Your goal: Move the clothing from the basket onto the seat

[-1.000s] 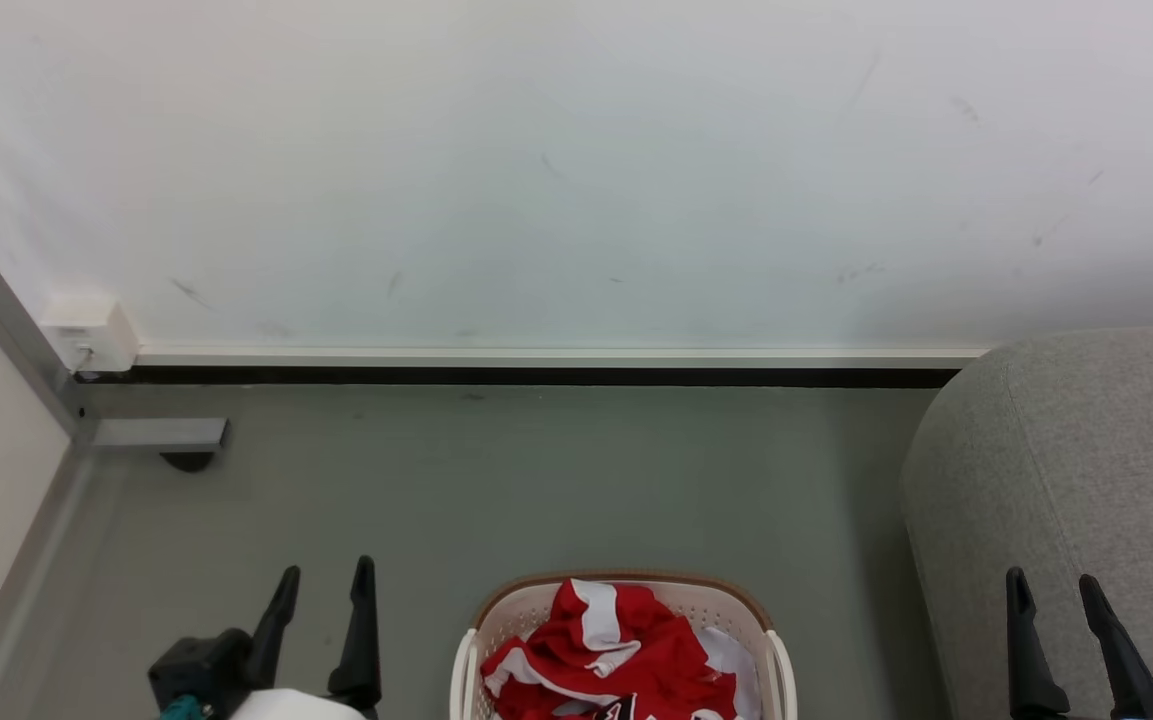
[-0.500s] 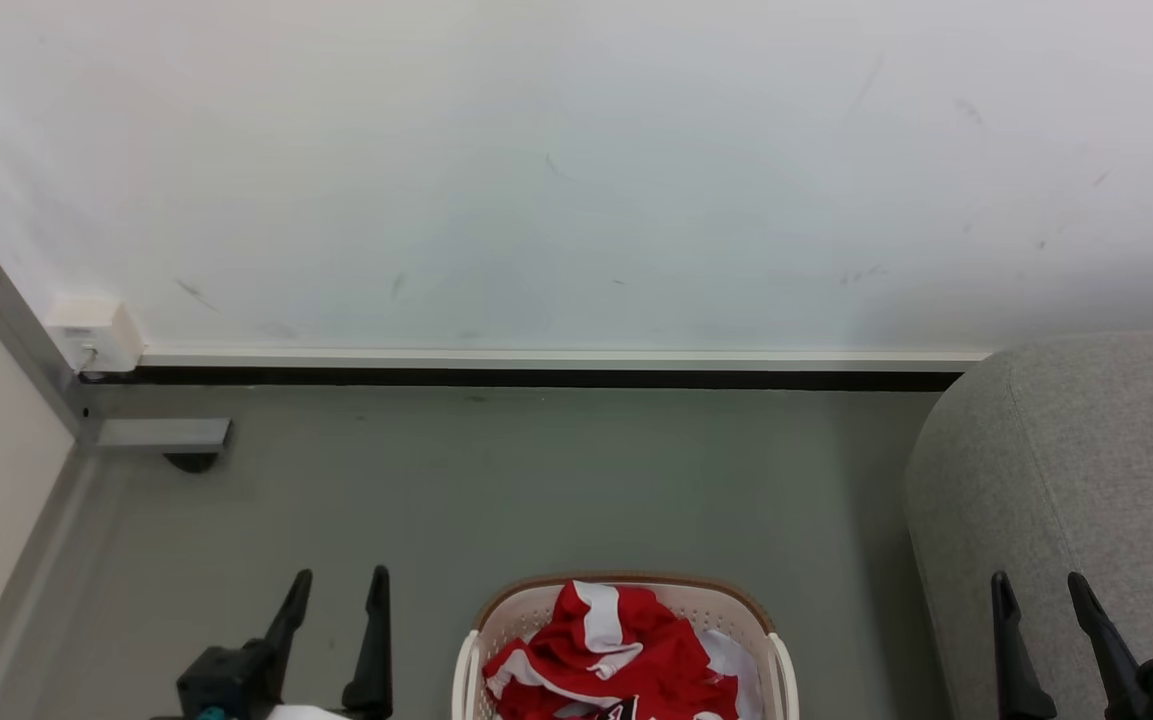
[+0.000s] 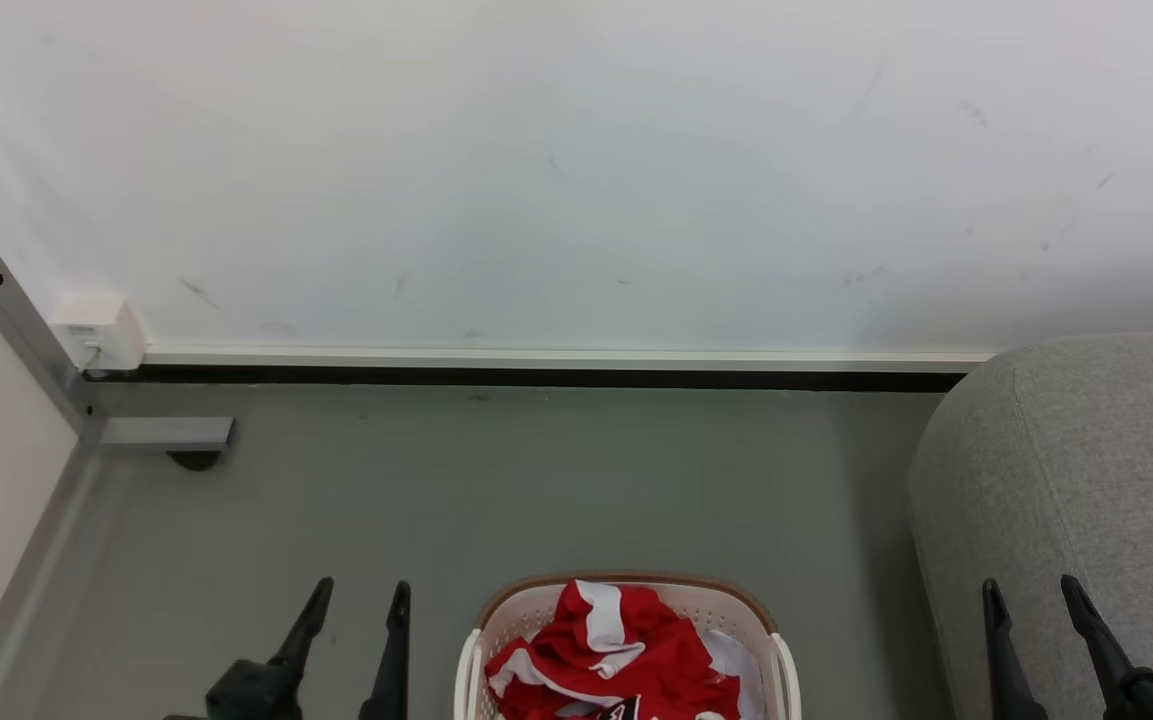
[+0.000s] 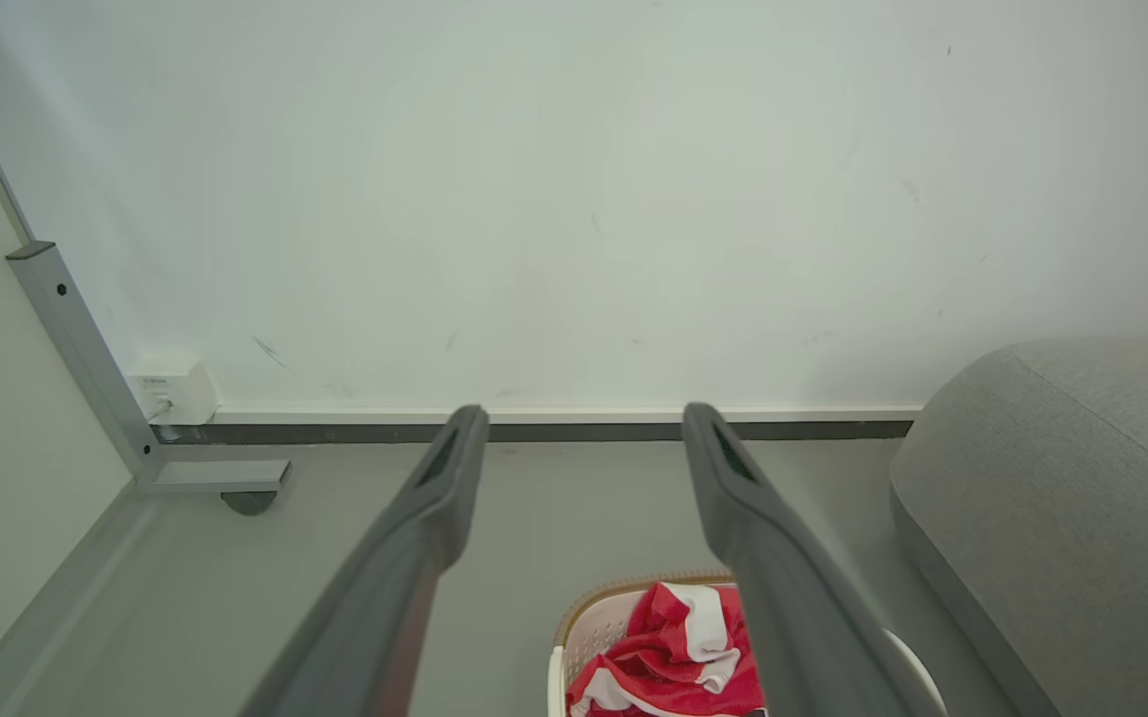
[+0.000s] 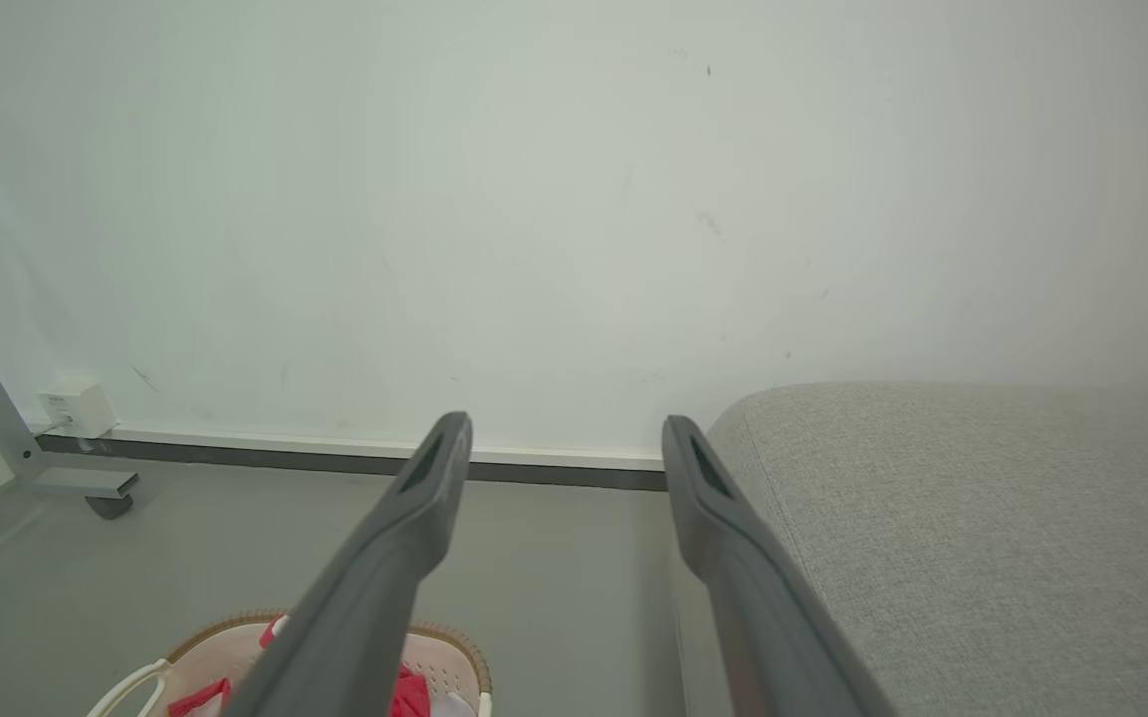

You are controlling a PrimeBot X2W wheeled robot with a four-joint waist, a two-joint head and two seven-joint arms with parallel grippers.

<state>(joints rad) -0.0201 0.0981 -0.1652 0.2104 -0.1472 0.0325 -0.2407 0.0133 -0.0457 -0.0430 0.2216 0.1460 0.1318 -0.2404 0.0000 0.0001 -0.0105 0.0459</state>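
Left end effector (image 3: 363, 586) has shifted toward the basket (image 3: 526, 612) (fingers spread).

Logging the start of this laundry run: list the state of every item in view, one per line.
clothing: crumpled in a heap inside the basket, not gripped.
basket: upright on the floor, holding the clothing.
seat: no clothing on the part in view.
left gripper: jaws open, holding nothing.
right gripper: jaws open, holding nothing.

basket (image 3: 484, 640) top open, bare floor (image 3: 536, 480) around, sofa (image 3: 1086, 470) flanking right
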